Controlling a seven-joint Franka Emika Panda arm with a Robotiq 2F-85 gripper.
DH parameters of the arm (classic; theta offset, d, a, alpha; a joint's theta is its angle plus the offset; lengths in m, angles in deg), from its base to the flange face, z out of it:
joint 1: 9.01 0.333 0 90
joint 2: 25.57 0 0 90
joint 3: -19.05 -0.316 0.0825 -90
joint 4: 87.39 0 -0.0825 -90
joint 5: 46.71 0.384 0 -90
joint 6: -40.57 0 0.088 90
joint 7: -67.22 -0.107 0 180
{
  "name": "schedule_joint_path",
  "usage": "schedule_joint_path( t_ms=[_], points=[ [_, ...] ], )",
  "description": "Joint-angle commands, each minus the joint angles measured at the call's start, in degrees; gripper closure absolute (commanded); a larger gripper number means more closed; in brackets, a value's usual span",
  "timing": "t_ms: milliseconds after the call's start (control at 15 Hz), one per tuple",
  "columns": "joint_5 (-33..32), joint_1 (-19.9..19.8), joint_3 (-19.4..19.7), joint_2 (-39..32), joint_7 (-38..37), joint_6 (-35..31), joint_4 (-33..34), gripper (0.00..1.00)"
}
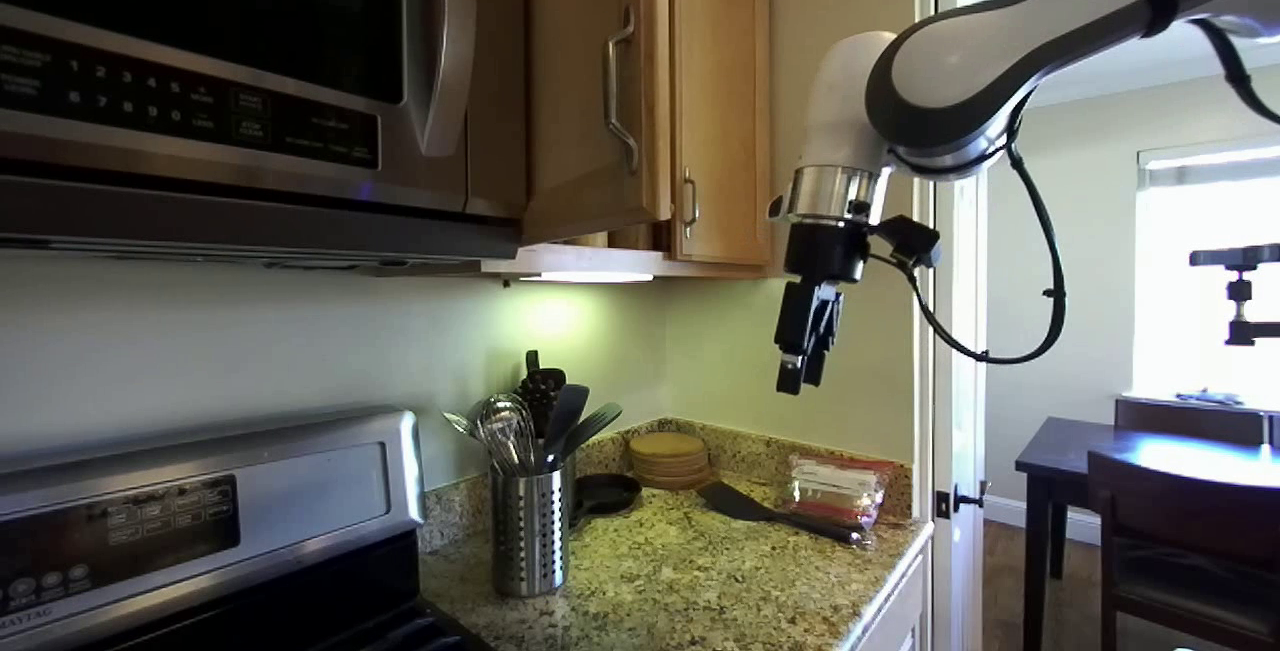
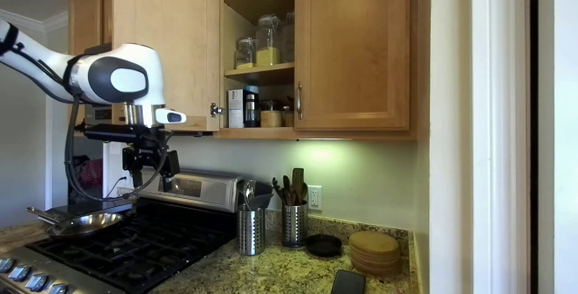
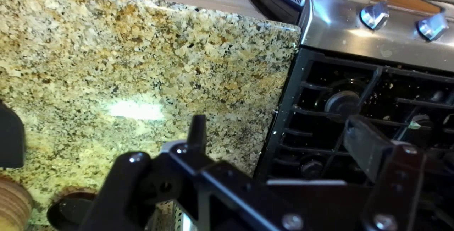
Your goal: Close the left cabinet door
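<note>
Claw (image 2: pixel 152 186) released: its fingers (image 3: pixel 197 133) stand well apart, counter (image 3: pixel 198 64) and stove (image 3: pixel 379 46) visible through the gap in the wrist view. Arm (image 1: pixel 945 91) bends down at the wrist; fingertips point downward and, in both exterior views, appear below the lower edge of the cabinet (image 2: pixel 255 133).

Left cabinet door (image 2: pixel 192 32): right of the microwave (image 1: pixel 200 81), swung outward from its frame. Inner face shows in an exterior view, a silver hinge (image 2: pixel 216 109) near its lower corner on the cabinet side. Outer face shows in an exterior view, a bar handle (image 1: pixel 609 86) upright near the free edge; there, claw and door are apart, with the adjoining door (image 1: pixel 720 101) and wall (image 1: pixel 725 331) showing between.

Adjoining door: flush with the frame, its own handle (image 2: pixel 298 100) near the lower corner. Cabinet interior exposed: shelf (image 2: pixel 259 72) carries glass jars (image 2: pixel 268 43), some with yellow contents; white box (image 2: pixel 235 108) and dark flask (image 2: pixel 251 112) stand on the level below.

Counter, next to the stove: perforated steel holder (image 2: pixel 251 231) with a whisk (image 1: pixel 507 426); similar holder (image 2: pixel 294 224) near it, with brown utensils (image 2: pixel 297 185); small black skillet (image 2: pixel 323 245); stack of round wooden boards (image 2: pixel 375 260) near the wall corner. Black spatula (image 1: pixel 745 506) lies just beside a clear package (image 1: pixel 838 491) with red and white showing. Frying pan (image 2: pixel 88 225) sits on the stove, its handle pointing left in an exterior view.
</note>
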Motion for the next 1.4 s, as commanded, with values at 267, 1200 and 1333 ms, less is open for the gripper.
schedule_joint_path(
  t_ms=[267,1200,1333],
  points=[
    [0.28,-0.38,-2.26,11.72,-7.16,-5.9,-2.28,0.0],
    [-0.84,2.18,-10.19,14.75,-8.55,-12.49,3.07,0.0],
    [-0.96,2.5,-11.15,14.6,-8.55,-12.09,4.14,0.0]
  ],
)
